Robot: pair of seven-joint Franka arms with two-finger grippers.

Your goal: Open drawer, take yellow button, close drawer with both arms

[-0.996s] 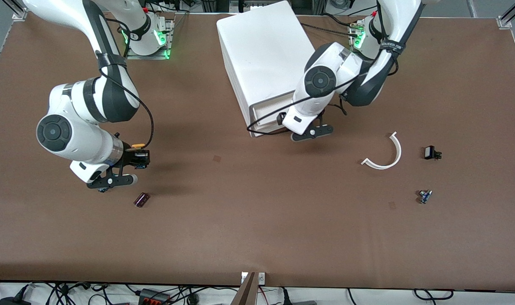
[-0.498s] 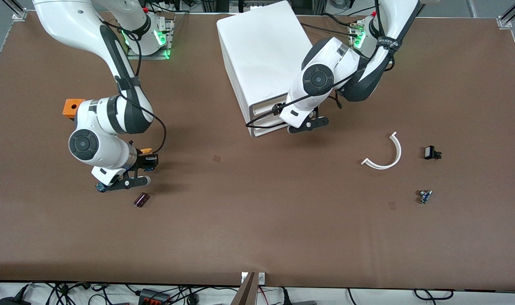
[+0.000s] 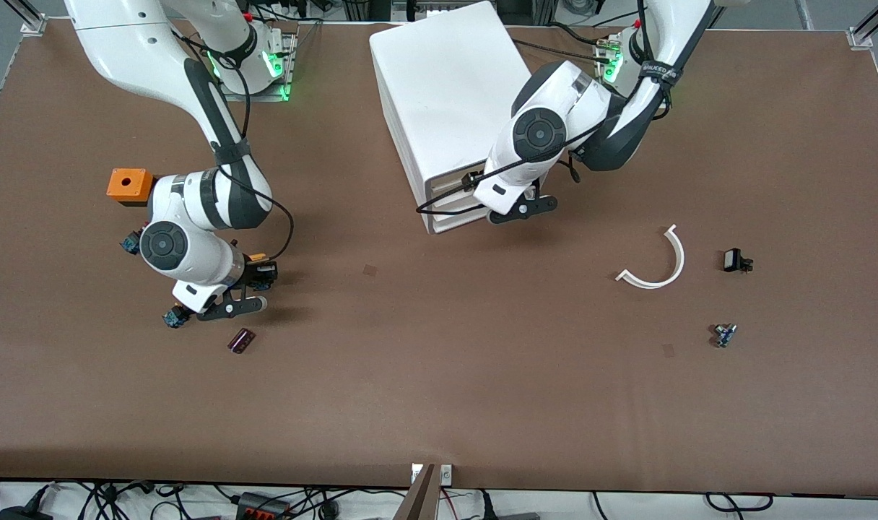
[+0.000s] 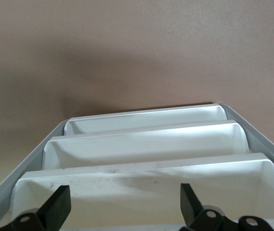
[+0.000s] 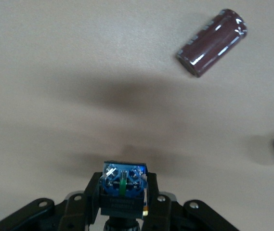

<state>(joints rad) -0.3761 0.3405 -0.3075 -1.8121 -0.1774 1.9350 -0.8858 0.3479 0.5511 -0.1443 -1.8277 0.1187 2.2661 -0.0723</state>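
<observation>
The button (image 5: 123, 180) sits between the fingers of my right gripper (image 5: 123, 197), blue-and-black body showing; its cap is hidden. That gripper (image 3: 224, 308) hangs low over the table toward the right arm's end. In the front view the hand hides the button. The white cabinet (image 3: 450, 87) stands mid-table. Its top drawer (image 3: 446, 189) juts out only slightly. My left gripper (image 3: 522, 211) is right at the drawer front. In the left wrist view the gripper (image 4: 122, 211) is open, its fingertips (image 4: 55, 209) wide apart against the drawer front (image 4: 141, 185).
A maroon cylinder (image 3: 241, 340) lies just nearer the camera than the right gripper. Two small blue parts (image 3: 173, 316) (image 3: 130, 243) and an orange cube (image 3: 128, 184) are beside that arm. A white curved strip (image 3: 655, 263), a black part (image 3: 735, 260) and another small part (image 3: 724, 334) lie toward the left arm's end.
The left gripper moved in against the cabinet and the top drawer slid inward. The right arm came down, uncovering the orange cube, and its gripper shifted a little toward the table's middle with the button.
</observation>
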